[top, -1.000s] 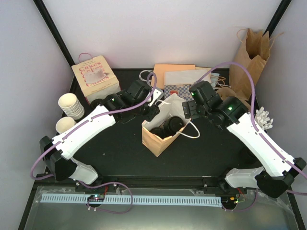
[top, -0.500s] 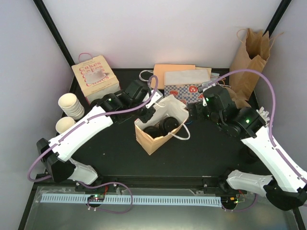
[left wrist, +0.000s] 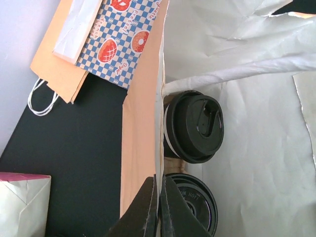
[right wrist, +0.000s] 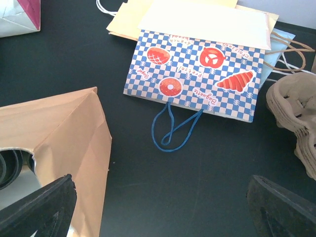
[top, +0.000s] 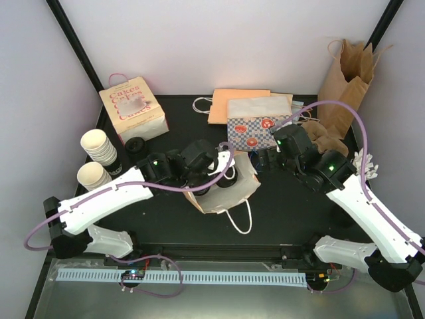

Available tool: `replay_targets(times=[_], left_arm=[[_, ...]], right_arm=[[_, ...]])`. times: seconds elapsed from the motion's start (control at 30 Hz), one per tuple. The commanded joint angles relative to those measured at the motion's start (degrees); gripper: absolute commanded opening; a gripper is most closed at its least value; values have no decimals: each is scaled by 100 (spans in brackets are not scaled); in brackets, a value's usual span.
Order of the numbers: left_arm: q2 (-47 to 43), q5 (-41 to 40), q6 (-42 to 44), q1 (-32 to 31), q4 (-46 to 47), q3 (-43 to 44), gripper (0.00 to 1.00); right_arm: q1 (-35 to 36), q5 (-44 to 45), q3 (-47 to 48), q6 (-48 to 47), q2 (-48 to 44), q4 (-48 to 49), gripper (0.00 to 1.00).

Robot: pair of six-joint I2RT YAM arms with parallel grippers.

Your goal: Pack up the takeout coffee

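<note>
A tan paper bag (top: 229, 196) with a white lining lies open at the table's middle. Inside it, in the left wrist view, are two takeout coffees, one with its black lid (left wrist: 193, 126) facing me and a second (left wrist: 195, 205) beside it. My left gripper (left wrist: 159, 197) is shut on the bag's side wall (left wrist: 140, 133) at the rim, one finger on each side of the paper. My right gripper (right wrist: 160, 182) stands open over bare table just right of the bag (right wrist: 59, 143), holding nothing.
A blue checkered pastry bag (right wrist: 197, 69) with a blue handle and flat bags (top: 239, 103) lie behind. A cardboard cup carrier (right wrist: 296, 113) sits at right, an upright brown bag (top: 348, 73) back right. A Cakes box (top: 133, 106), stacked cups (top: 99, 146) and loose lids (top: 137, 145) are at left.
My left gripper closed on the bag's wall and drew the bag nearer the front, turning it. The right gripper stayed nearly in place outside the bag, at the right, still open.
</note>
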Motion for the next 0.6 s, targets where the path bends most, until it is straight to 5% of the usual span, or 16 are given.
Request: replay_targets(times=[0.0,0.57], left_arm=[[-332,-631,175,-365,344,-299,1],[-1097,-968,-427,-1641,478,-1218,2]], right_arm=[[-32,151,-79,110,-96,111,96],[-36,-145,-423,77,-203,230,96]])
